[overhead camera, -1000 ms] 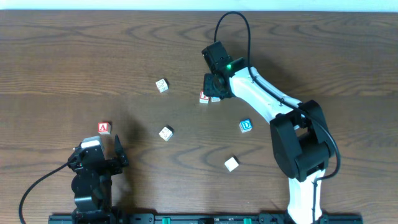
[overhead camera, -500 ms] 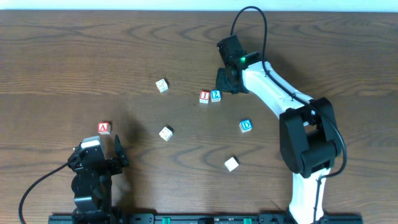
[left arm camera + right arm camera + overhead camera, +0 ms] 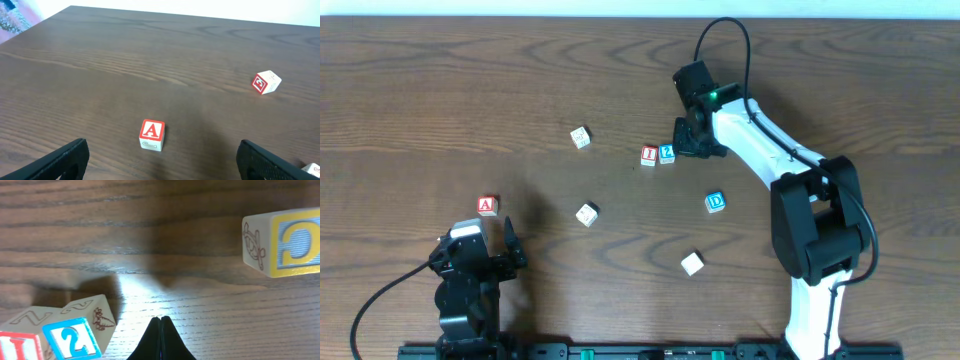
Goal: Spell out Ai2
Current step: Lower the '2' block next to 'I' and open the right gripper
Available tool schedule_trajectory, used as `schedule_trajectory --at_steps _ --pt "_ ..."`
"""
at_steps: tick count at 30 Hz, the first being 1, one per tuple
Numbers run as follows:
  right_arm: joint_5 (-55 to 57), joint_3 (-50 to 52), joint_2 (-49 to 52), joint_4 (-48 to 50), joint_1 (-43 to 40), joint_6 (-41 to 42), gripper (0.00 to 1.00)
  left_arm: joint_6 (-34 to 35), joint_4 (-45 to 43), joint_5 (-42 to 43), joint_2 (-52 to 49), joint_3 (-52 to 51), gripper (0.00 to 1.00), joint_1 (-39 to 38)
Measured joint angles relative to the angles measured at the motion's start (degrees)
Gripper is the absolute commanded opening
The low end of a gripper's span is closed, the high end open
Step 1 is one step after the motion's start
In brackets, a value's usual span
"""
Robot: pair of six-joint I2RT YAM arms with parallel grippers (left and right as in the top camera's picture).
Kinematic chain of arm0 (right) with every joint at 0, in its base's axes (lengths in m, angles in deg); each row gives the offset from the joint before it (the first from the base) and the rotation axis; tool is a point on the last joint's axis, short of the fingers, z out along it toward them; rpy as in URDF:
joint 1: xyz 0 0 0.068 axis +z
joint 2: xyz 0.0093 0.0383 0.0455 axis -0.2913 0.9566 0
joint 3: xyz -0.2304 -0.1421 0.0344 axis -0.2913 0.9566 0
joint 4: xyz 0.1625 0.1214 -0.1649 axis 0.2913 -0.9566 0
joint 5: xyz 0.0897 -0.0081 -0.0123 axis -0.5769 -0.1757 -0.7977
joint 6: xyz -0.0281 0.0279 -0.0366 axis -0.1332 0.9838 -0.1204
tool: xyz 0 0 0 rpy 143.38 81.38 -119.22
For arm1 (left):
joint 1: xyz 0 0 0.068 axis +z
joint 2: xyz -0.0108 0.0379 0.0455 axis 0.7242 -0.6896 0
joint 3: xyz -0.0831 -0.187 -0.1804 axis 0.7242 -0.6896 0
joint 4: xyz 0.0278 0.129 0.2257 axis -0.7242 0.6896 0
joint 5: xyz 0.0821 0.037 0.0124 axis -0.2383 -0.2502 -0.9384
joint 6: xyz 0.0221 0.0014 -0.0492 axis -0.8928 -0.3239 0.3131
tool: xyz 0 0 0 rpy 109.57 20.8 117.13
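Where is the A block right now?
Overhead, the A block sits at the left, alone just ahead of the open left gripper, well left of the I block and 2 block paired near the centre.

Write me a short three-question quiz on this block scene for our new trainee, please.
1. True or false: the red I block and the blue 2 block sit side by side, touching.
2. Which block lies nearest the left claw? a) red A block b) red I block c) blue 2 block
3. Fill in the gap: the right claw is ____ (open or shut) and holds nothing.
Key: 1 true; 2 a; 3 shut.
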Motion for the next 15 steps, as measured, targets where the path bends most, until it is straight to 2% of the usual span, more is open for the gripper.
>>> schedule_trajectory --at_steps 15 --pt "-2.7 1.2 0.1 3.3 2.8 -1.6 0.02 0.0 0.0 0.0 0.0 0.0 0.95 0.0"
